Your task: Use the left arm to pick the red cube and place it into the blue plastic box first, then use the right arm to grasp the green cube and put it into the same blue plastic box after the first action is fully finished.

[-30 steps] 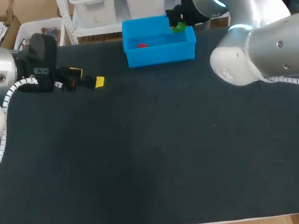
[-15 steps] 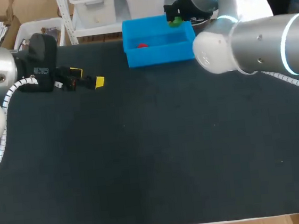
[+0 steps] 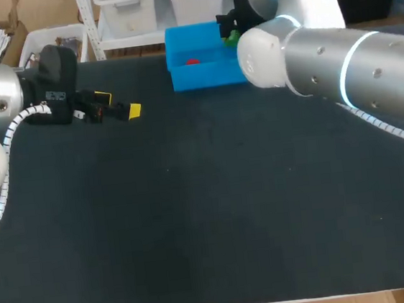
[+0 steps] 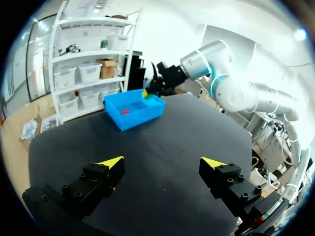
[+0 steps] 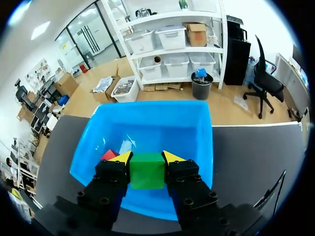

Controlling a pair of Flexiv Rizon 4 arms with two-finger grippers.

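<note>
My right gripper (image 5: 146,158) is shut on the green cube (image 5: 146,170) and holds it above the blue plastic box (image 5: 197,128), over the box's inside. The red cube (image 5: 109,154) lies on the box floor, just beside the gripper's finger. In the head view the box (image 3: 205,73) stands at the table's far edge with the red cube (image 3: 192,61) inside it and the green cube (image 3: 231,38) at its right end, my right arm covering that end. My left gripper (image 3: 114,106) hangs open and empty at the far left; from its wrist view (image 4: 162,163) the box (image 4: 133,109) is far ahead.
The black table (image 3: 194,217) stretches bare in front of the box. My right arm's thick silver link (image 3: 338,72) crosses above the table's far right part.
My right arm has swung left, carrying the green cube from the box's right end in over the box. The left arm has kept still.
</note>
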